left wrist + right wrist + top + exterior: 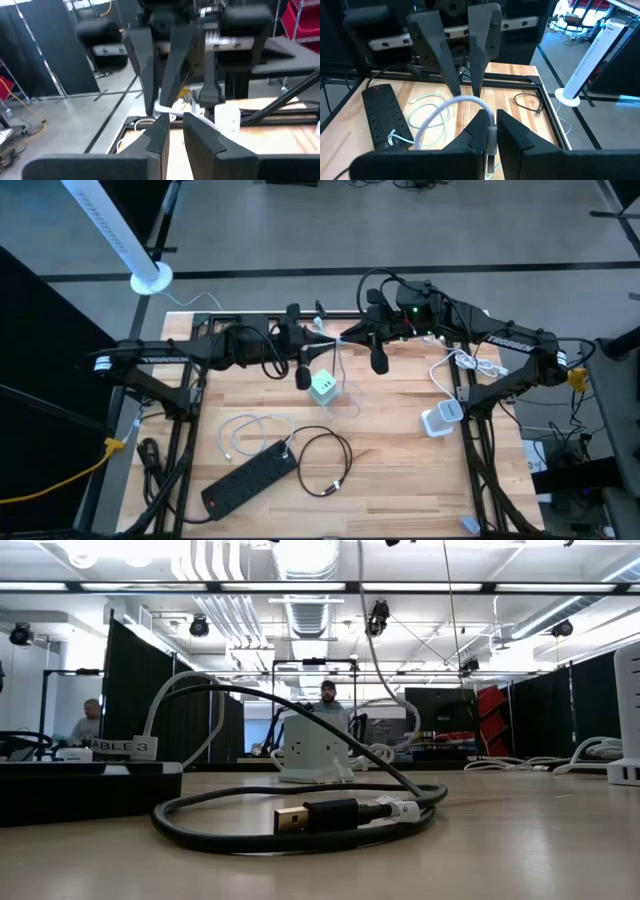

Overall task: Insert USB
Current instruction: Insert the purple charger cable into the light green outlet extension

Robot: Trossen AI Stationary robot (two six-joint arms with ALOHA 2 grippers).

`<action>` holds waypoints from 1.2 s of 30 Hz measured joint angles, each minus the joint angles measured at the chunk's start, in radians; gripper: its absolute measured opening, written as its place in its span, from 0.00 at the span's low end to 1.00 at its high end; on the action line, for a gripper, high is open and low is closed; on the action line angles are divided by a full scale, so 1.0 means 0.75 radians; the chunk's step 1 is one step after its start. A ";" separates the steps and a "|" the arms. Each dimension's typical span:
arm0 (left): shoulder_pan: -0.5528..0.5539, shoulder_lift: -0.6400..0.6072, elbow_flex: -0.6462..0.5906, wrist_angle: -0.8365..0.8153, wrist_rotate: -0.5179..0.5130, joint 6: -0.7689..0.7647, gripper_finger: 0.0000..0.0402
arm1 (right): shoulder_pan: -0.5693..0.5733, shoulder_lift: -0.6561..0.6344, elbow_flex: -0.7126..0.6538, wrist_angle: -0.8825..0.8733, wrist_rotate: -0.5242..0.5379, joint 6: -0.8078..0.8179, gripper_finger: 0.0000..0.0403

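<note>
Both arms meet above the table's far middle. My right gripper (491,131) (348,338) is shut on a white braided cable (465,101), which arcs away from it and drops toward the table. My left gripper (175,131) (322,343) faces it, tip to tip, fingers a narrow gap apart with nothing seen between them. The cable (164,107) crosses just past its fingertips; whether they touch I cannot tell. A white-and-green cube charger (323,388) (313,750) stands on the table below the grippers. A coiled black USB cable (326,462) with a gold plug (292,818) lies nearer. My right gripper pinches the white cable's plug end (492,134) between its two fingers, which lie along the cable. The metal plug tip (491,162) shows back between the fingers. The held end is lifted clear, and the cable curves slack out of the fingertips.
A black power strip (250,478) (382,115) lies near the table's left near corner, with a loose white cable (245,435) beside it. A second white charger (441,420) with its cord sits on the right. Bare wood lies at the near middle.
</note>
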 joint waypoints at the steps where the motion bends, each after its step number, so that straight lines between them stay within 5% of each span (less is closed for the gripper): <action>1: 0.000 0.005 0.000 0.005 -0.008 0.008 0.14 | 0.000 -0.002 0.000 0.002 0.000 0.000 0.03; 15: 0.001 -0.002 0.000 0.136 -0.136 0.088 0.33 | 0.001 -0.010 0.000 0.025 -0.006 0.004 0.03; 36: -0.005 -0.003 0.000 0.074 -0.075 0.107 0.17 | 0.003 -0.011 0.000 0.031 -0.005 0.027 0.03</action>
